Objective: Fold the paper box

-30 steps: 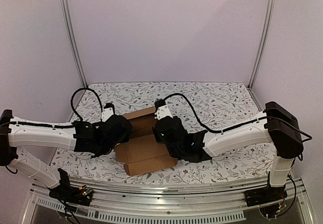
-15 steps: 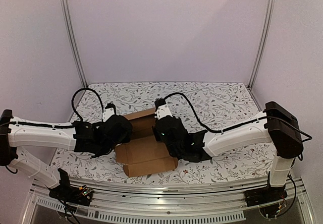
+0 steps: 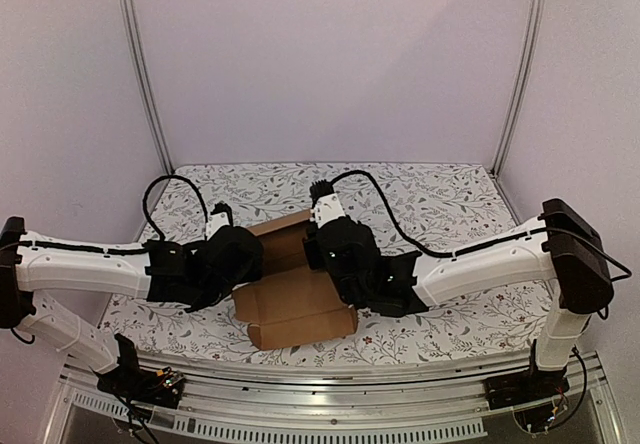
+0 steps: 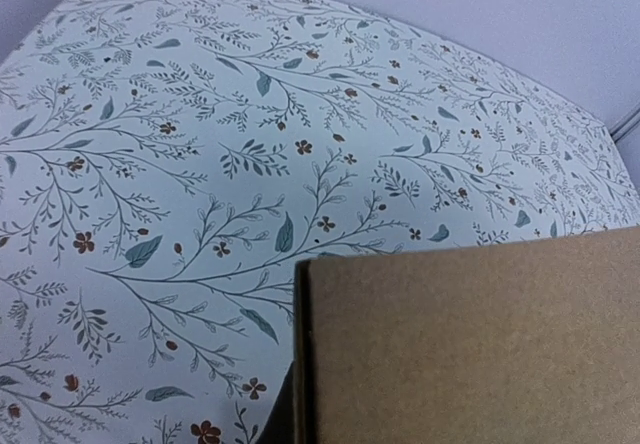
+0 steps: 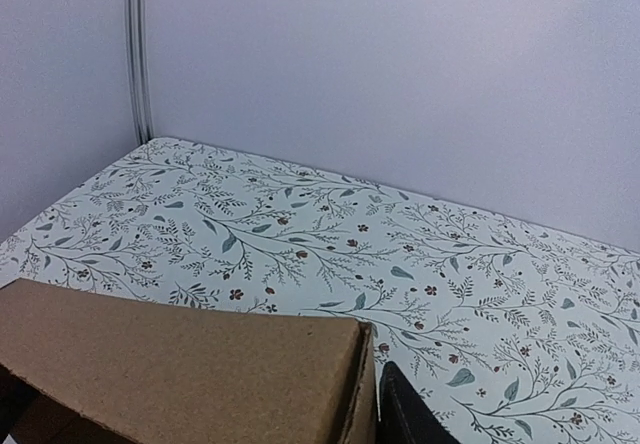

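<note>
The paper box [image 3: 297, 302] is plain brown cardboard lying between my two arms, with a raised back wall [image 3: 279, 227] and flat flaps toward the near edge. My left gripper [image 3: 246, 254] sits at the box's left side. In the left wrist view a cardboard panel [image 4: 470, 344] covers the jaws, and only a dark sliver shows beside its left edge. My right gripper [image 3: 324, 251] is at the box's right wall. In the right wrist view one black finger [image 5: 405, 416] lies against the outer face of the folded cardboard wall [image 5: 190, 364]; the other finger is hidden behind it.
The table wears a white cloth with a leaf and flower print [image 3: 440, 199]. Metal frame posts [image 3: 140, 64] and lilac walls close in the back and sides. Black cables [image 3: 160, 192] loop over both wrists.
My right arm has risen a little, and the box's near flaps have slid slightly right. The left arm has barely moved.
</note>
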`<move>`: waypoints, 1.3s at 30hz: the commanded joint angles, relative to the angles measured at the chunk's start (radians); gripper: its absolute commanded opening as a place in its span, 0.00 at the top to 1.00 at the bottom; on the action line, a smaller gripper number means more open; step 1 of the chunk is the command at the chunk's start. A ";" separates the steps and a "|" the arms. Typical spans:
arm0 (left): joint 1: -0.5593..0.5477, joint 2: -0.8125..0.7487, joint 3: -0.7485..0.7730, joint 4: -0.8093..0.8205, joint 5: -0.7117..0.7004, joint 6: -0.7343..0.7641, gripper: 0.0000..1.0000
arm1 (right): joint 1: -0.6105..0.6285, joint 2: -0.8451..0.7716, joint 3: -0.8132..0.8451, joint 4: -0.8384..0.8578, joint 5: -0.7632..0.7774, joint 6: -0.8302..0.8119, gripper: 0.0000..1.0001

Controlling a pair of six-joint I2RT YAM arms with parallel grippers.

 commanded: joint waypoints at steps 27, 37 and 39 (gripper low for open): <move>-0.031 0.007 0.012 0.031 0.022 0.002 1.00 | 0.068 -0.063 -0.074 0.009 0.025 -0.035 0.42; -0.031 0.005 0.010 0.032 0.009 0.007 1.00 | 0.084 -0.171 -0.197 -0.103 0.042 0.126 0.38; -0.031 0.007 0.012 0.033 0.010 0.007 1.00 | 0.084 -0.170 -0.195 -0.107 0.046 0.130 0.39</move>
